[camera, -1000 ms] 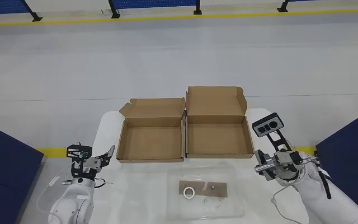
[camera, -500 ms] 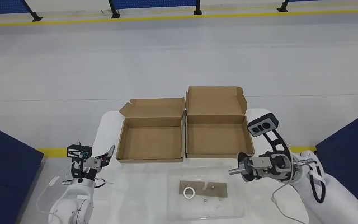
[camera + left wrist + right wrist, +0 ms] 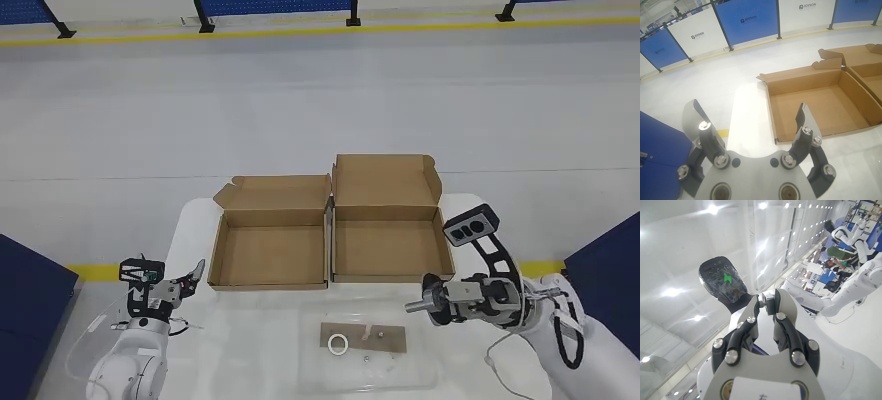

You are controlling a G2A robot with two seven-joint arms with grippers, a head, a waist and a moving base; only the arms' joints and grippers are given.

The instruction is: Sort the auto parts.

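At the left edge of the table the left gripper (image 3: 748,108) hangs with its jaws wide apart and nothing between them, just beside the front left corner of the left box (image 3: 268,255), which looks empty. In the middle, nearer to the robot, lies a clear tray (image 3: 400,375) with a brown cardboard piece (image 3: 385,338) in it, and a white ring (image 3: 339,345) rests on that piece. A few very small bits lie around it, too small to name. Behind the tray the right box (image 3: 390,245) stands touching the left box, and it also looks empty. Further right, the right gripper (image 3: 767,300) is closed on a small metal part (image 3: 769,306) – a block with a short shaft. It holds the part in the air near the front wall of the right box, about over the far right corner of the tray. I judge that the step in hand is the turning of a picked part high in the air, as if to show it to the camera. The next move asks to turn the part back to the right, away from the boxes, still holding it up, and to keep the jaws closed – otherwise the part may bounce or roll.
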